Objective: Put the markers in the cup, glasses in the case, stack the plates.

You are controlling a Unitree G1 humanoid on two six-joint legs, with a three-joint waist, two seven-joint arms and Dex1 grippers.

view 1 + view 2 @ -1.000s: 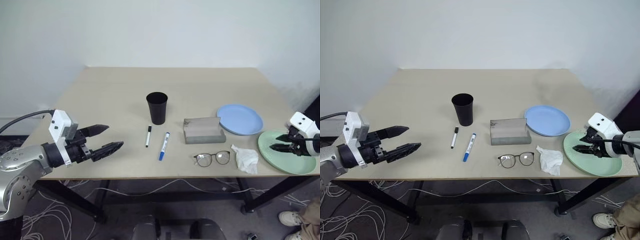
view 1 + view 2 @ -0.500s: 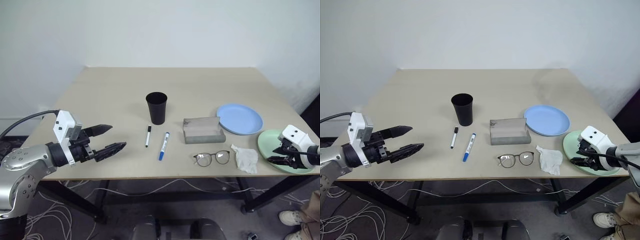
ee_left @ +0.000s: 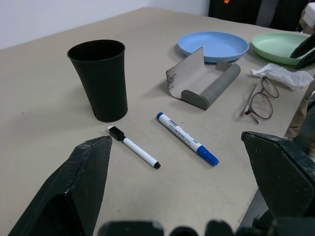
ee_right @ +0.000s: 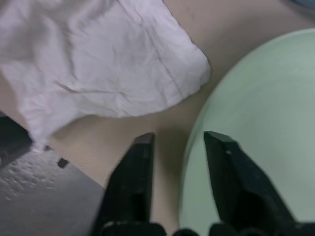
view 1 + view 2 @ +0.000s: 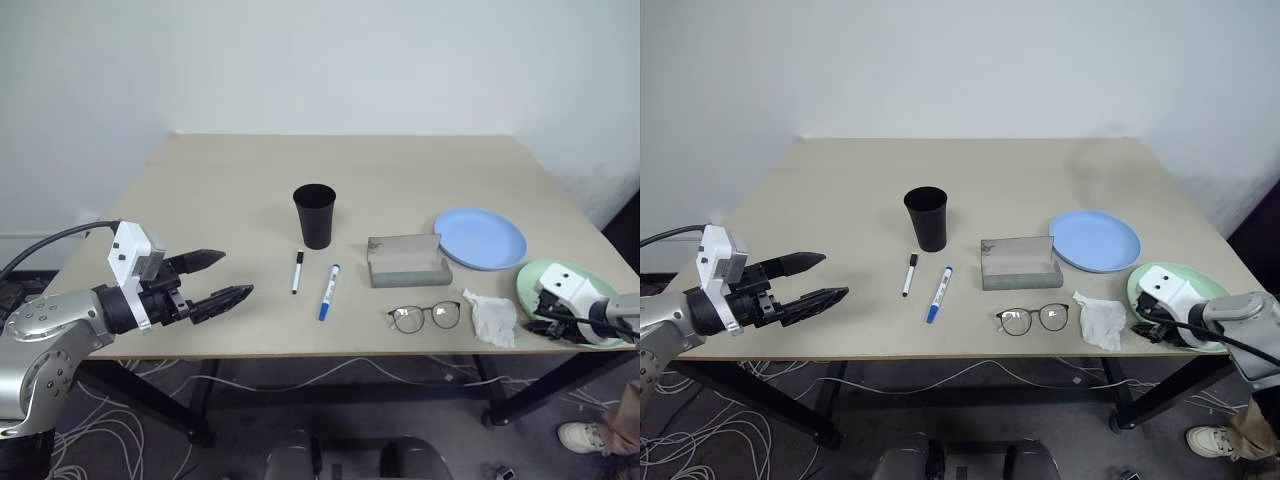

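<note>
A black cup (image 5: 314, 215) stands mid-table. In front of it lie the black-capped marker (image 5: 297, 272) and the blue-capped marker (image 5: 328, 292). Right of those, the grey case (image 5: 405, 262) sits with its lid up, and the glasses (image 5: 425, 317) lie near the front edge. The blue plate (image 5: 480, 238) rests behind the green plate (image 5: 1200, 280). My right gripper (image 4: 182, 140) is low at the green plate's near-left rim. Its narrowed jaws straddle the rim, with a gap showing beside the outer finger. Just inside the table's left edge, my left gripper (image 5: 232, 273) hovers open and empty.
A crumpled white tissue (image 5: 492, 317) lies between the glasses and the green plate, close to my right gripper. The green plate sits at the table's front right corner. Cables run across the floor under the table.
My right gripper has sunk and drawn left to the green plate's near-left rim, and its jaws have narrowed around it. The left arm has held still.
</note>
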